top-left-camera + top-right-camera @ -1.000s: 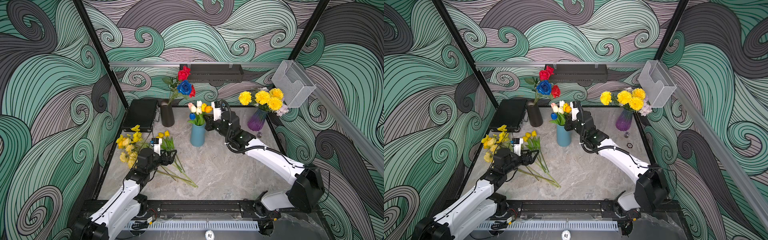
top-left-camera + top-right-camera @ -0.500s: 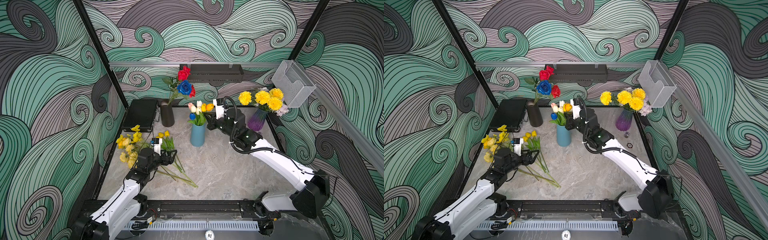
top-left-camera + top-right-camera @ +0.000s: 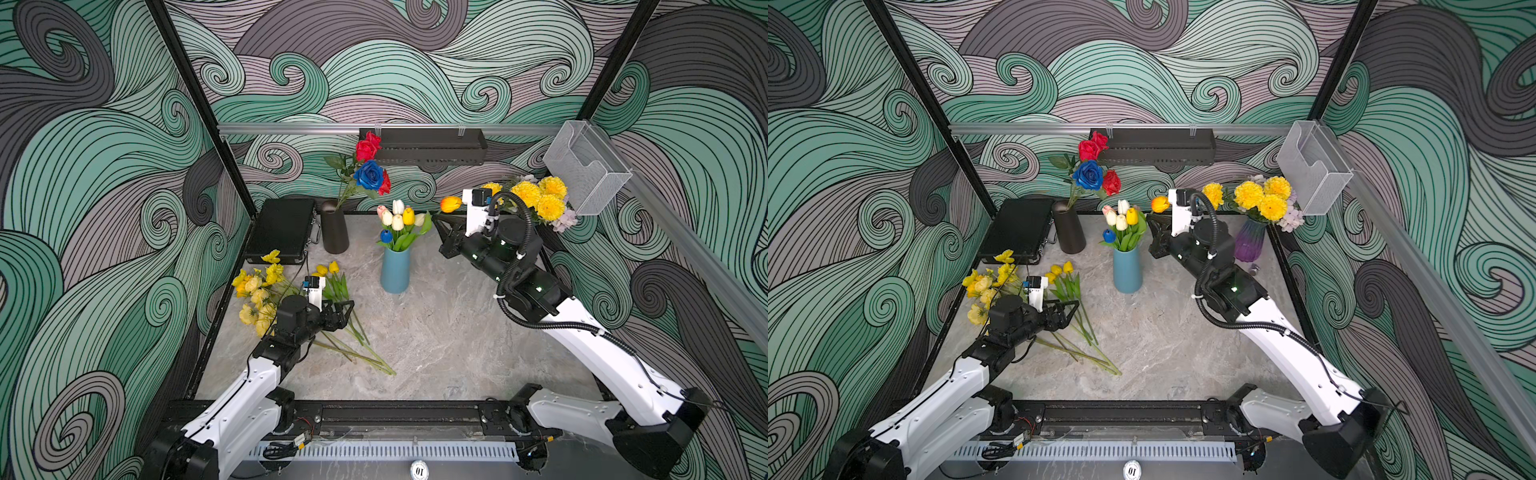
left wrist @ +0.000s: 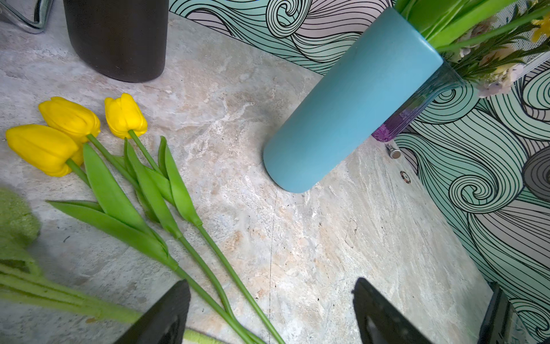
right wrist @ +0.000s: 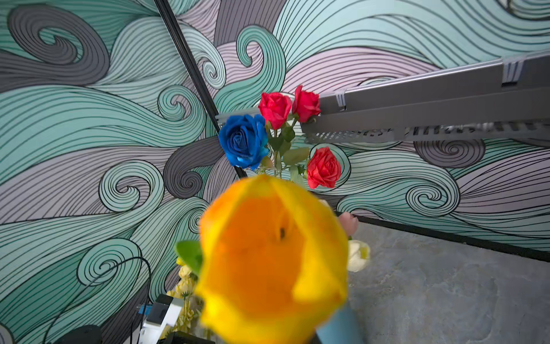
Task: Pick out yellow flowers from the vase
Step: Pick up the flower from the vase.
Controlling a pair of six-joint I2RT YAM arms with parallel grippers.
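Yellow-orange tulip (image 3: 451, 204) is clamped in the right claw (image 3: 437, 219), raised beside the blue vase (image 3: 395, 270); the left claw (image 3: 348, 313) hangs spread apart over yellow tulips (image 3: 328, 269) on the worktop (image 3: 436, 332).

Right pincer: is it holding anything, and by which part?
The right pincer holds the orange-yellow tulip by its stem just under the bloom; the contact itself is hidden.

Bright, even light; near tulip (image 5: 273, 259) blurred, perhaps unfocused.
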